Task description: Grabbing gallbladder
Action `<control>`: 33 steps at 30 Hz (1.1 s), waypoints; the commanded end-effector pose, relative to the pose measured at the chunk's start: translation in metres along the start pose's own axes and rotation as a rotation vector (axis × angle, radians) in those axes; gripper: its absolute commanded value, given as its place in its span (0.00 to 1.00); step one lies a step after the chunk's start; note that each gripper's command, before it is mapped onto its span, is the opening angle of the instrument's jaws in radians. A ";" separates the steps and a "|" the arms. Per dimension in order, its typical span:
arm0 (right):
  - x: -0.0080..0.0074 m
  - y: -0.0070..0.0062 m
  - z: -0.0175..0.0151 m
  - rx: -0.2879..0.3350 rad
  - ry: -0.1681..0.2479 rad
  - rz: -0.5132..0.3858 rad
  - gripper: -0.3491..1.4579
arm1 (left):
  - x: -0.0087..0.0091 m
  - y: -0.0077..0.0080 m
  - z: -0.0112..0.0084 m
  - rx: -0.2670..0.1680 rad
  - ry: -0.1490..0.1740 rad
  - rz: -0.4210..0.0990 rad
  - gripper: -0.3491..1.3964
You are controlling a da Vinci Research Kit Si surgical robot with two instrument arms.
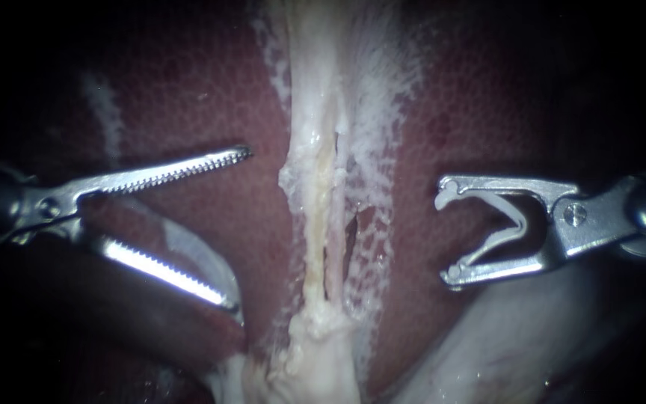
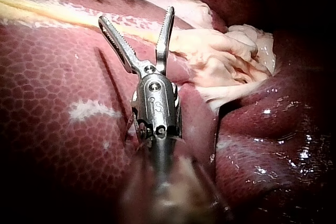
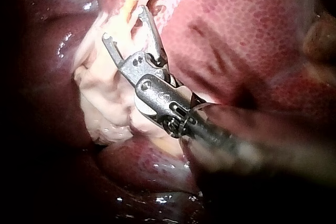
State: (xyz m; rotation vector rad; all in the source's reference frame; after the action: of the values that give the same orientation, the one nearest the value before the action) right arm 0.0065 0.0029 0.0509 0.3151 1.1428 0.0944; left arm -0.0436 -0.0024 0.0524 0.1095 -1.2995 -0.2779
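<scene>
Left instrument (image 1: 241,229) jaws wide open, empty, over liver (image 1: 211,90); right instrument (image 1: 447,236) jaws spread, holding clip (image 1: 516,222)

No legible text, label, brand name, number or sign appears in any of the three views. The liver (image 1: 211,97) surface carries no printing. One engraved mark (image 2: 156,104) stands on the metal body of the left instrument (image 2: 136,17), just behind the jaw hinge, and shows only in the left wrist view. It is too small and glare-washed to read with certainty. The right instrument (image 1: 446,235) shows bare metal with a screw head only.
</scene>
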 end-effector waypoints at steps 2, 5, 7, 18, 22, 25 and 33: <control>0.0000 0.0000 0.0000 0.000 0.000 0.000 0.52 | 0.0000 0.0000 -0.0001 0.000 -0.001 -0.024 0.81; 0.0000 0.0000 0.0000 0.000 0.000 0.000 0.52 | 0.0000 0.0002 -0.0001 -0.008 -0.001 -0.101 0.81; 0.0000 0.0000 0.0000 0.000 0.000 0.000 0.52 | 0.0002 0.0004 0.0001 -0.014 0.000 -0.149 0.81; 0.0000 0.0000 0.0001 0.000 0.000 0.000 0.52 | 0.0025 0.0030 0.0032 -0.053 0.002 -0.334 0.76; 0.0000 0.0000 0.0001 0.003 0.001 -0.001 0.52 | 0.0032 0.0034 0.0042 -0.057 0.006 -0.384 0.74; -0.0001 0.0000 0.0001 0.003 0.001 -0.001 0.52 | 0.0040 0.0035 0.0048 -0.059 0.015 -0.399 0.73; -0.0001 0.0000 0.0001 0.003 0.001 -0.001 0.52 | 0.0052 0.0032 0.0052 -0.060 0.046 -0.447 0.66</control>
State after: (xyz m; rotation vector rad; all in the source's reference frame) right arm 0.0066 0.0029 0.0510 0.3172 1.1438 0.0924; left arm -0.0470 -0.0003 0.0595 0.3572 -1.2073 -0.6916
